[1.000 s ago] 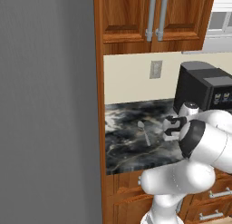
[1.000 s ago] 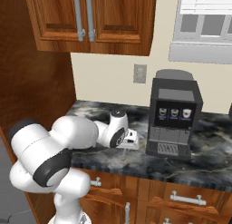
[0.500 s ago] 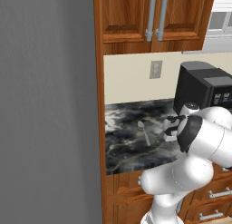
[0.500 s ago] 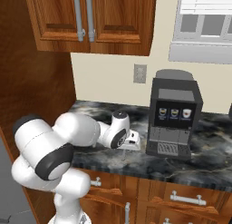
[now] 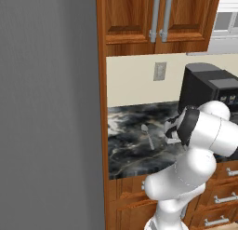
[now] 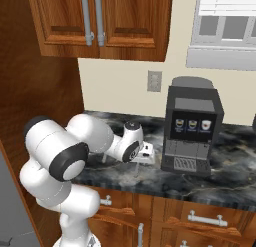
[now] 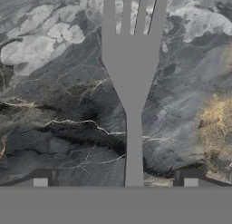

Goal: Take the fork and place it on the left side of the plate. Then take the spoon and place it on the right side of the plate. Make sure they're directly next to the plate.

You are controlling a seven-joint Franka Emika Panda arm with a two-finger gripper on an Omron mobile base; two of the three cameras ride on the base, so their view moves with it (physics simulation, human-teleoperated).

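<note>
The fork [image 7: 130, 60] lies flat on the dark marble counter [image 7: 54, 105], tines toward the top of the hand view. Its thin handle runs down between my two fingertips [image 7: 41, 180]. My gripper [image 7: 115, 180] is open and hangs just above the handle, one finger on each side, touching nothing. From the base cameras the gripper [image 5: 168, 132] [image 6: 137, 163] points down at the counter, left of the coffee machine. The spoon [image 5: 148, 135] lies on the counter a little to the gripper's left, bowl toward the wall. The plate is out of view.
A black coffee machine [image 5: 209, 91] [image 6: 192, 128] stands on the counter close to the hand's right. A tall grey wall panel [image 5: 51, 108] closes off the counter's left end. Wooden cabinets [image 6: 100, 21] hang above, with an outlet [image 5: 159, 71] on the backsplash.
The arm's elbow and upper links have swung a little. The hand has stayed over about the same spot on the counter. The gripper remains open.
</note>
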